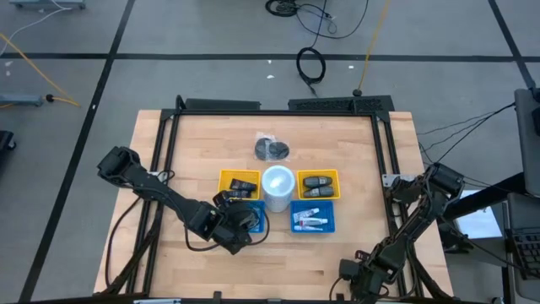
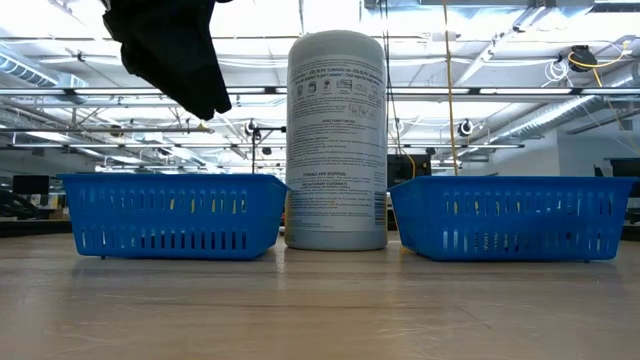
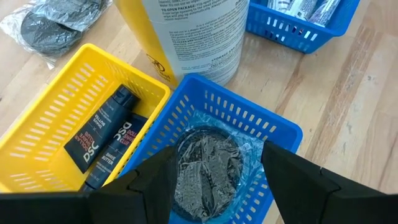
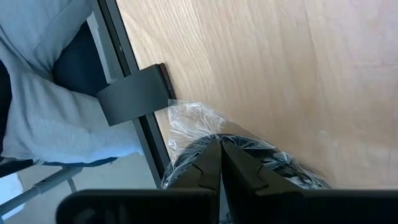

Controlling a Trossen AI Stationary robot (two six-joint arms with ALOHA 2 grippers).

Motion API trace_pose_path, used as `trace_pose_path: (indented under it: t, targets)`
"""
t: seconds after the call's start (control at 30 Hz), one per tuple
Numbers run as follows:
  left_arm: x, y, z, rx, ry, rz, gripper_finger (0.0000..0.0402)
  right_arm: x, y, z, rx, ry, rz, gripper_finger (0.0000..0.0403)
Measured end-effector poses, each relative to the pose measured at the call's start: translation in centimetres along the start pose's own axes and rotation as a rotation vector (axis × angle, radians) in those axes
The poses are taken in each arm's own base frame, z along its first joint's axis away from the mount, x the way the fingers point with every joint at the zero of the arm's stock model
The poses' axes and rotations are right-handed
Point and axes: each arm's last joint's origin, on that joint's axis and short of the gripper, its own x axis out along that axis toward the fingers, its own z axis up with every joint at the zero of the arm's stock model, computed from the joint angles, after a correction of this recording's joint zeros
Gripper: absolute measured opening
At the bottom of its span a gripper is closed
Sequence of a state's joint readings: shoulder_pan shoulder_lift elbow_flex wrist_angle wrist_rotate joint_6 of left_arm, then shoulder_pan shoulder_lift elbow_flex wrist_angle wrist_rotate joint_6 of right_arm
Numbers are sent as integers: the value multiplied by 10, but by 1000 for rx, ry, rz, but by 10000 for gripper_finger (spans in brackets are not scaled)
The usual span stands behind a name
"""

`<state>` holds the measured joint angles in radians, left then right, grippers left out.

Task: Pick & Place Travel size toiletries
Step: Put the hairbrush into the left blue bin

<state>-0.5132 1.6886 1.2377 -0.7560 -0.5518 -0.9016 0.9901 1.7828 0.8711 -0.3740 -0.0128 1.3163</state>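
Note:
The travel size toiletries, small white tubes with red and blue marks, lie in the right blue bin; in the left wrist view the tubes show at the frame's edge. My left gripper hovers open above the left blue bin, its fingers standing either side of a clear bag with a dark round pad that lies inside. My right gripper is shut at the table's near right edge, with a second clear bag at its tips. My right gripper has the clear bag with a dark round pad by its film, pinched between the two shut fingers. The bag bunches around the fingertips by the table's black edge frame. The fingers hide the exact spot, and I cannot tell whether the bag is lifted.
A tall white canister stands between the bins. The left yellow bin holds black DSC tubes; the right yellow bin holds small dark bottles. Another bag of dark round pads lies farther back. A person in grey is beside the near edge.

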Motion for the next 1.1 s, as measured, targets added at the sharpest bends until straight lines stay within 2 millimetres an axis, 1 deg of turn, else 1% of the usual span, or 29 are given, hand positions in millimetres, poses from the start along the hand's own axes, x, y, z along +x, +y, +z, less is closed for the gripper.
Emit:
trace_pose_path:
  t: [0.17, 0.27, 0.33, 0.4, 0.5, 0.57, 0.63, 0.8, 0.93, 1.1]
  targets:
    - [0, 0, 0, 0, -1, -1, 232, -1, 0, 1, 5, -18, -5, 0]
    - [0, 0, 0, -1, -1, -1, 232, -10, -3, 4, 13, -48, -3, 0]
    - [0, 0, 0, 0, -1, -1, 232, -21, -3, 6, 7, -108, 16, 0]
    - [0, 0, 0, 0, -1, -1, 232, -38, -4, 7, -6, -185, 39, 1]
    - [0, 0, 0, -1, -2, -3, 232, -58, -11, 9, -26, -306, 22, 1]
    - [0, 0, 0, -2, -2, -3, 232, -76, -7, 12, -42, -405, 90, 1]
    - [0, 0, 0, -2, -2, -4, 232, -89, -6, 13, -61, -471, 130, 1]
    - [0, 0, 0, 1, -2, -4, 232, -105, -4, 16, -116, -576, 188, 1]
    - [0, 0, 0, 6, -3, -5, 232, -108, -2, 20, -145, -617, 200, 1]
    - [0, -1, 1, 5, -4, -7, 232, -114, 3, 31, -202, -689, 252, 0]
